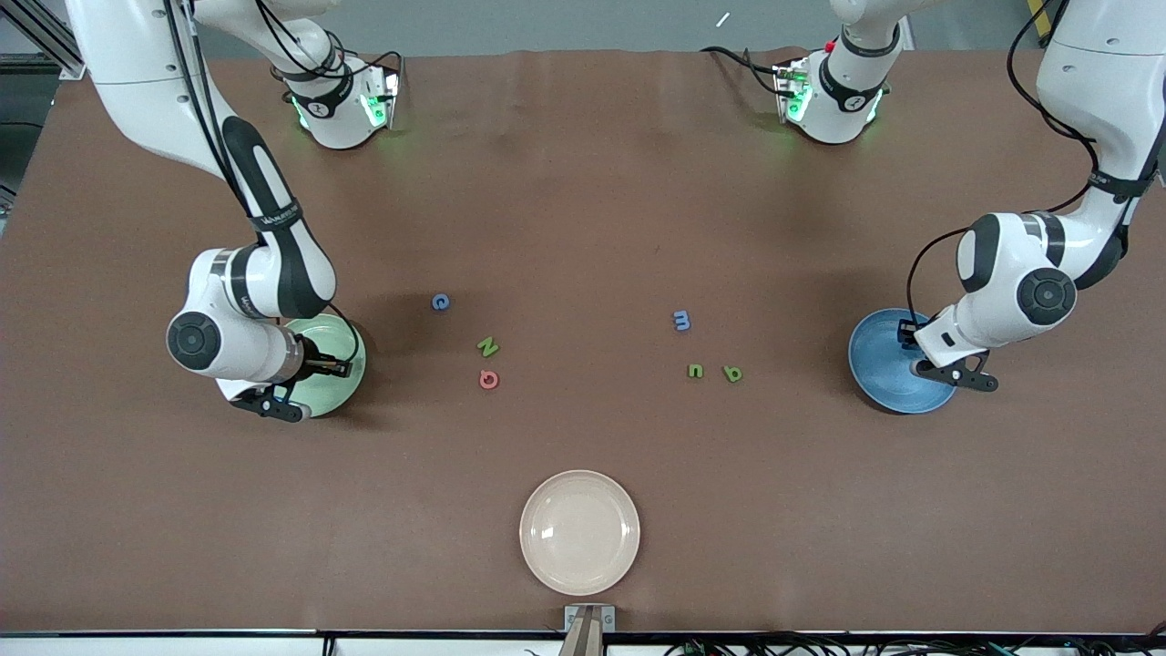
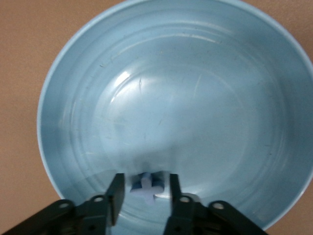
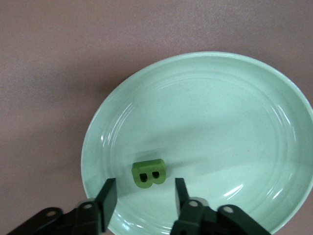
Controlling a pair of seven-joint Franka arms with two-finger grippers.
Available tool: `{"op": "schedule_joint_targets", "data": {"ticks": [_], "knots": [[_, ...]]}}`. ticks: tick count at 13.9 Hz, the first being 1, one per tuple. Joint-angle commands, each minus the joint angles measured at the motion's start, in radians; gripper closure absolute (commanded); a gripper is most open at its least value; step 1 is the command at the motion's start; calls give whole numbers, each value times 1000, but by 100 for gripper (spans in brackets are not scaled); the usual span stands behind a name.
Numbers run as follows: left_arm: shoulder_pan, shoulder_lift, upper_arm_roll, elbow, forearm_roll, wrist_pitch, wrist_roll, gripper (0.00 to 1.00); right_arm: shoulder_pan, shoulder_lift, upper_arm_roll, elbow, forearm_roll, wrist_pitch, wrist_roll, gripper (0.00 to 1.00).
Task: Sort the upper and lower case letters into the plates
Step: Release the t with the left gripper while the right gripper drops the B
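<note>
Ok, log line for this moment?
left end effector open over blue plate, t dropped | right end effector open over green plate, B dropped

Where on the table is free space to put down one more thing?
Bare cloth lies between the blue C and the blue m, and around the cream plate. The green plate and blue plate are crowded: a gripper hangs over each.

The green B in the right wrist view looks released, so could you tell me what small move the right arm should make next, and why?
Probably lift the right gripper straight up. Its jaws stand apart, and the green B lies free in the pale green plate; rising first should avoid nudging it.
</note>
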Motion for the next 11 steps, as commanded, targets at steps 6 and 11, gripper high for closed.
{"op": "schedule_joint_targets", "data": {"ticks": [6,11], "knots": [[-1,-158,-145,65,-31,-273,-91,1,61,-107,16,-38,-9,-68,206,0],[-60,-69,-274,140,-39,-269,-433,1,146,-242,16,-203,-6,22,396,0]]}}
